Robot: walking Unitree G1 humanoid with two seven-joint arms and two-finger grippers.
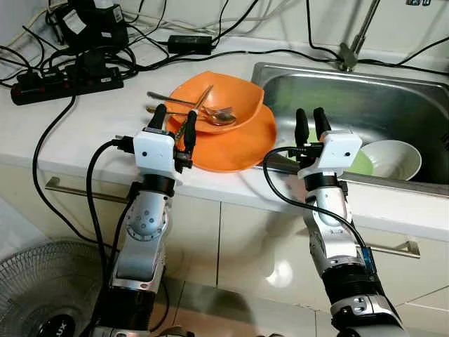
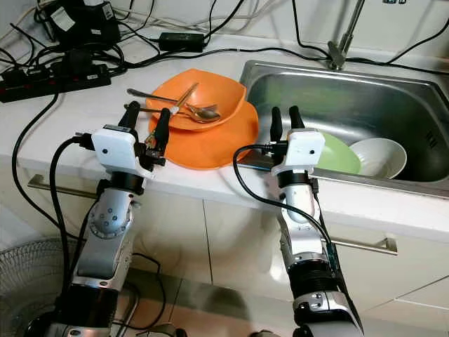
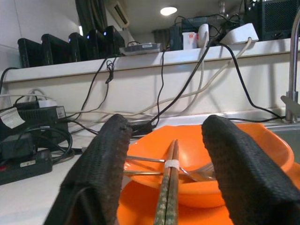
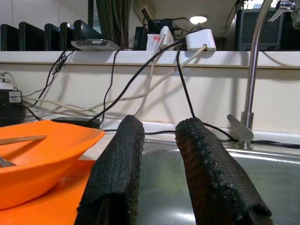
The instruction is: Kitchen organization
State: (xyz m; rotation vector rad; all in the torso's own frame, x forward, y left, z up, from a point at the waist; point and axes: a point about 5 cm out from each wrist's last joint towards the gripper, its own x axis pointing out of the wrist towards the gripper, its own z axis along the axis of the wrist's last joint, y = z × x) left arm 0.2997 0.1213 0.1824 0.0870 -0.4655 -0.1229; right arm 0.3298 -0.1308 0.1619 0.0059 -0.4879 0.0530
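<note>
An orange bowl (image 1: pixel 235 88) sits on an orange plate (image 1: pixel 245 149) on the white counter, left of the sink. Across the bowl lie a pair of chopsticks (image 1: pixel 200 104), a spoon (image 1: pixel 219 120) and a fork (image 1: pixel 210 110). My left gripper (image 1: pixel 175 116) is open at the plate's near edge, its fingers on either side of the chopsticks' (image 3: pixel 168 187) near end without touching them. My right gripper (image 1: pixel 310 116) stands at the sink's near left corner, fingers a little apart with nothing between them. A green plate (image 1: pixel 361 165) and a white bowl (image 1: pixel 394 158) lie in the sink.
The steel sink (image 1: pixel 351 91) has a faucet (image 1: pixel 358 35) at its back. A black power strip (image 1: pixel 63 86), adapters and many cables crowd the counter's back left. Cabinet fronts with a metal handle (image 1: pixel 393 247) lie below, and a fan (image 1: pixel 42 295) stands on the floor at left.
</note>
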